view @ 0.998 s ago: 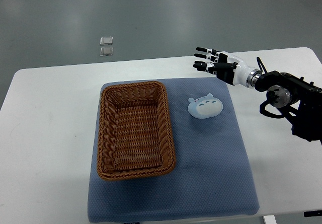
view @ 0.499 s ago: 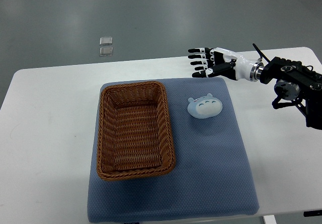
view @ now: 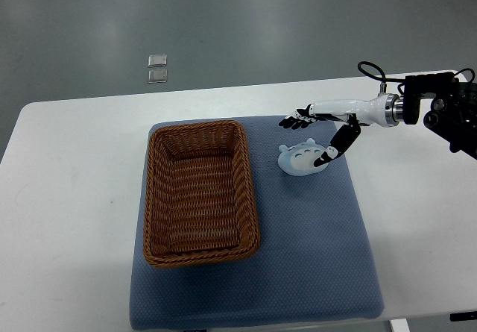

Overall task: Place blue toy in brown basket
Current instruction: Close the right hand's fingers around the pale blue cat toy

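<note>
White table (view: 74, 160) carries a blue mat (view: 313, 257). Basket (view: 200, 192) sits on the mat's left half. Toy (view: 302, 159) lies just right of the basket, on the mat. Right hand (view: 322, 132) is over the toy, fingers spread; thumb possibly touches it.

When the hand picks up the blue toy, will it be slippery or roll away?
The toy looks smooth and rounded, so fingers may slip. It lies flat on the textured mat, so rolling seems unlikely. It looks small and probably light; the right hand is open around it.
</note>
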